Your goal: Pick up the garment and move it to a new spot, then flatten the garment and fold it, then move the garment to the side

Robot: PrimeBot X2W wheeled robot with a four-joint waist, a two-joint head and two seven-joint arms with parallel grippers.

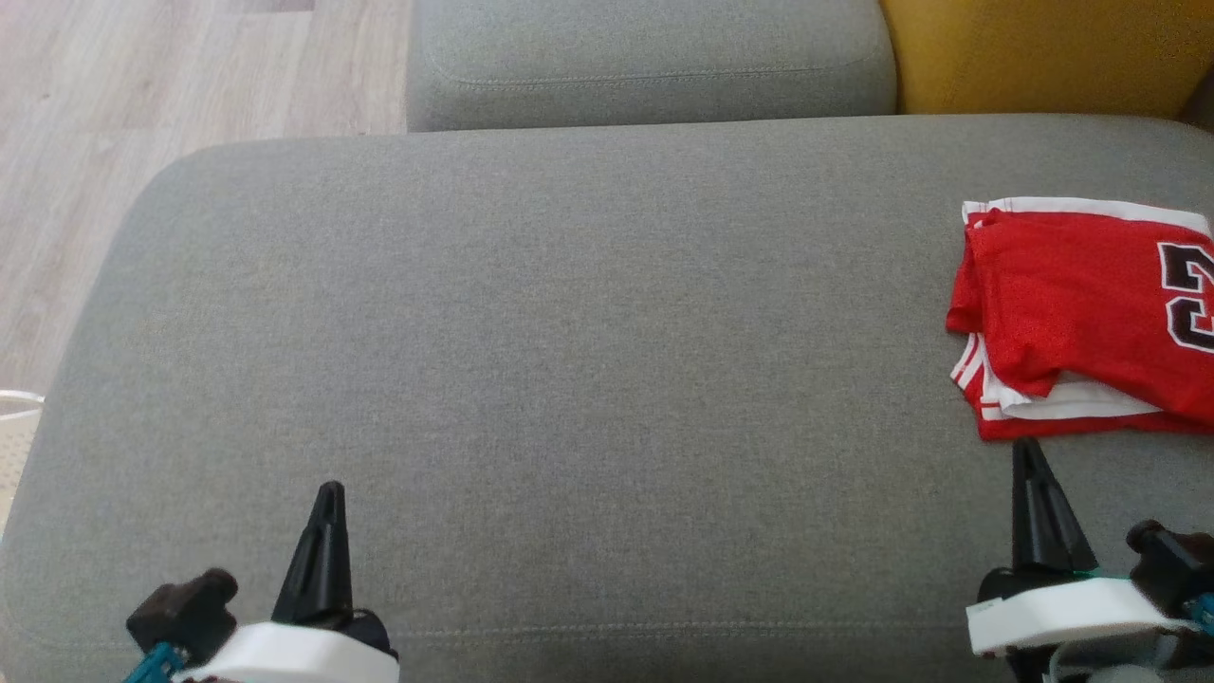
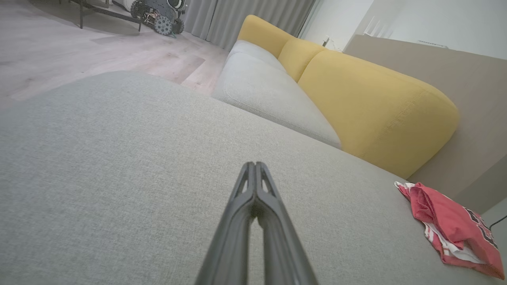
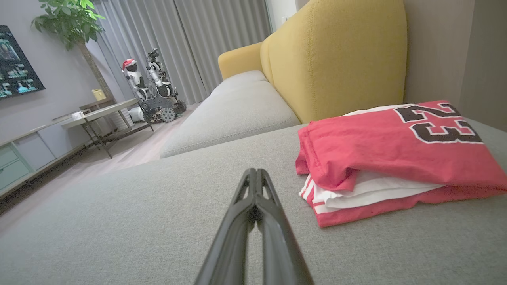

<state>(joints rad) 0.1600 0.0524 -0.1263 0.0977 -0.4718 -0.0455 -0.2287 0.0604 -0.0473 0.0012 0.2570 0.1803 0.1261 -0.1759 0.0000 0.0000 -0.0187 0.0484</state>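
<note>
The folded red garment [image 1: 1081, 304] lies at the right edge of the grey seat [image 1: 569, 332], below the yellow backrest [image 1: 1043, 52]. The right hand [image 1: 1026, 448] sits just beside the garment's near edge, fingers pressed together and holding nothing. The left hand [image 1: 328, 493] is at the seat's near edge, well apart from the garment, likewise closed and empty.

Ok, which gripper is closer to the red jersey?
The right gripper: its shut fingers point at the red jersey's near edge, just short of it. The left gripper sits far across the grey cushion.
</note>
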